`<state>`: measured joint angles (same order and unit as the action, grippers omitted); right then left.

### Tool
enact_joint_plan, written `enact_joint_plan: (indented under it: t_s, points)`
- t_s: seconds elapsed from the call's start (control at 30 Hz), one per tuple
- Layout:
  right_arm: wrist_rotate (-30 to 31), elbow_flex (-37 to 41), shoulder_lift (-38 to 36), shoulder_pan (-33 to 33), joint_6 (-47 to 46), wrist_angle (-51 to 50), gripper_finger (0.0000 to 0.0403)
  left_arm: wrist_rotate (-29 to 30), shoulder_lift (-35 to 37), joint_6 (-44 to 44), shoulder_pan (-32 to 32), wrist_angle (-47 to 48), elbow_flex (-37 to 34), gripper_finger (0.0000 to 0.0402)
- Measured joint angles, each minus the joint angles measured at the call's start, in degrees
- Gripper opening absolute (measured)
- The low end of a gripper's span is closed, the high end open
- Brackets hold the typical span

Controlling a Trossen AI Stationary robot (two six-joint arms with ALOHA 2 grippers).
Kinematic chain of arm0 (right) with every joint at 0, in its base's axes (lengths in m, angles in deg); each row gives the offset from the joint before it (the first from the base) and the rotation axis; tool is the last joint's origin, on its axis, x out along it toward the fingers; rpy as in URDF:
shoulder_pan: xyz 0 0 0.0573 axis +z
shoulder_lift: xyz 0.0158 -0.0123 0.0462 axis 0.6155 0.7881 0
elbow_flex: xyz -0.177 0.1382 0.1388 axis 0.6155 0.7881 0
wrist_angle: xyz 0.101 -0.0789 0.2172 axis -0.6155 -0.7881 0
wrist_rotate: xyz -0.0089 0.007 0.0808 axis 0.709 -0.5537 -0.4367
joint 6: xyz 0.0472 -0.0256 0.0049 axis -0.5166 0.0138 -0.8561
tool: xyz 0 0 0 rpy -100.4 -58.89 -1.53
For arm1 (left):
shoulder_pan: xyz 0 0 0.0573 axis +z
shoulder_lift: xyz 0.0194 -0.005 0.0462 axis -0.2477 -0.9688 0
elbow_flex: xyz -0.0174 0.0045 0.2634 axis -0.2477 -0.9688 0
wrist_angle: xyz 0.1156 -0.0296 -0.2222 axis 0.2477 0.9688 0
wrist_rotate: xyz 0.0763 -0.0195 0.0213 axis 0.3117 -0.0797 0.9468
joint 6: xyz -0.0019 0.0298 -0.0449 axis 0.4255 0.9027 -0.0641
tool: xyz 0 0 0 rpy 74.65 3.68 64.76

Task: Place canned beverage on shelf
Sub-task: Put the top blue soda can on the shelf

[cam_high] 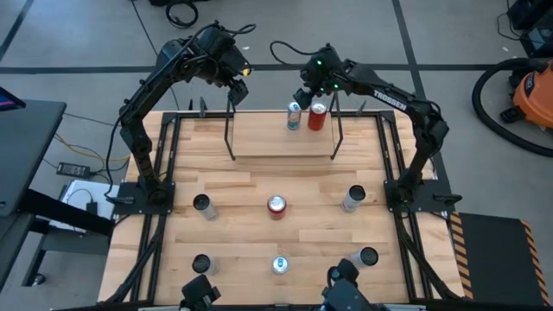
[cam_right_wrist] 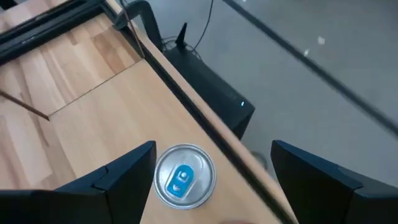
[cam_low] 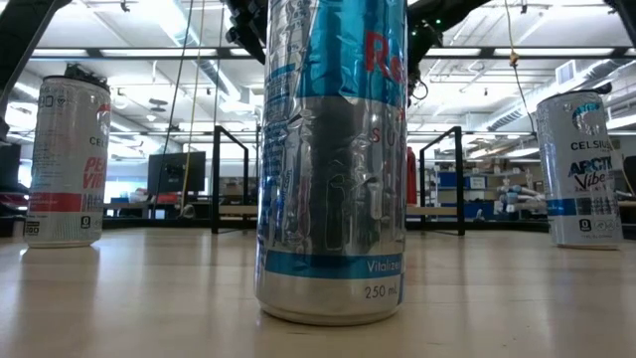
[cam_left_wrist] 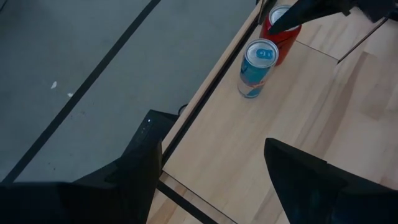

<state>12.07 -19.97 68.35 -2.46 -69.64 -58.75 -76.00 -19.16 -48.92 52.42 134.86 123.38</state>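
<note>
From table height, a blue can [cam_low: 333, 159] up close hid most of the shelf [cam_low: 338, 210]. From above, a blue-topped can [cam_high: 294, 115] and a red can [cam_high: 317, 117] stood on it, the right gripper [cam_high: 308, 93] open above them and the left gripper [cam_high: 236, 86] open beyond the left frame.

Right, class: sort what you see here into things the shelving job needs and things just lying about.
Job: pale-wood shelf with black wire frames; blue-and-silver can and red can standing on it; six more cans on the table; right tool, open above them.

Lying about: orange vacuum; floor cables.
</note>
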Motion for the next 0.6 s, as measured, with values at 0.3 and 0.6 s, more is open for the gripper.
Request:
enact_joint_plan:
  t_s: [0.3, 0.6]
  points:
    - [-3.4, -1.8, 2.0, 0.6, -2.9, -1.4, 0.0325, 0.0, 0.0, -0.1, 0.0, 0.0, 0.0, 0.0286]
    - [-1.8, -0.9, 3.2, 1.5, -2.4, -2.7, 0.0325, 0.0, 0.0, -0.4, 0.0, 0.0, 0.0, 0.0286]
